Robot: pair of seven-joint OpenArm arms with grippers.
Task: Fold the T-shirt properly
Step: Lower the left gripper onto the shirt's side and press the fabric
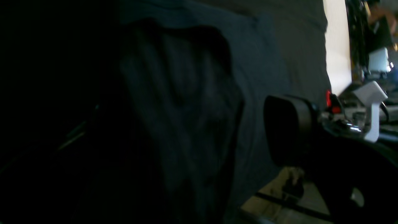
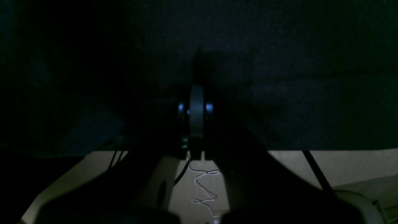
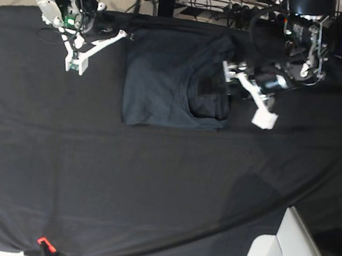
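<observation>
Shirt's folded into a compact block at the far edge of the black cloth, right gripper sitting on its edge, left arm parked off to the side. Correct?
Wrong arm. The base view shows the left gripper at the edge of the folded T-shirt, while the right gripper is off the shirt, over the black cloth. The rest holds.

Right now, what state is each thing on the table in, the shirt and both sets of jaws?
T-shirt: partly folded into a rough rectangle, lying flat on the black table cloth.
Left gripper: jaws open, at the shirt's edge.
Right gripper: jaws shut, beside the shirt, holding nothing.
</observation>
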